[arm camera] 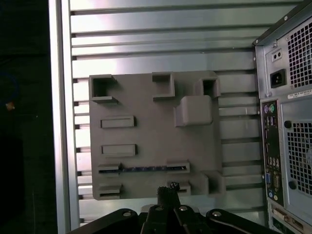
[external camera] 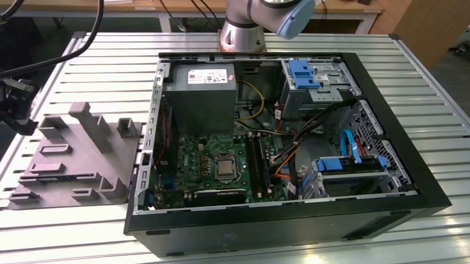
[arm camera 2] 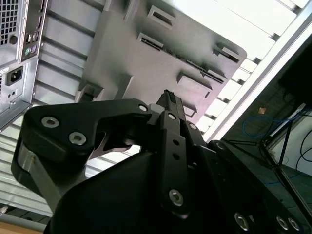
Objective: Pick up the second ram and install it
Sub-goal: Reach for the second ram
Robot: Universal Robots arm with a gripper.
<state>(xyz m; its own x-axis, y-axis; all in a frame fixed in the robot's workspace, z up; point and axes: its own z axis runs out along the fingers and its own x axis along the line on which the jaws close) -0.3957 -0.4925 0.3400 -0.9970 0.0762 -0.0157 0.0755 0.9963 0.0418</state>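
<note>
The second ram (arm camera: 146,168) sits in a long slot of the grey holder tray (arm camera: 146,97) - a thin blue-green strip between the slot's two ends. The tray rests on the slatted metal table (arm camera: 146,48), just beside the open computer case (external camera: 294,137). In both wrist views the pincer (arm camera: 168,191) hangs over the tray near that slot, clenched with nothing in it and apart from the stick. Inside the case the black memory slots (external camera: 257,159) stand just beside the processor socket (external camera: 224,165).

The arm (external camera: 257,19) — silver and blue joints — stands at the scene's far side. In both wrist views the hand (arm camera: 167,191) (arm camera 2: 167,96) points down, black fingers (arm camera 2: 171,131) closed together.
</note>
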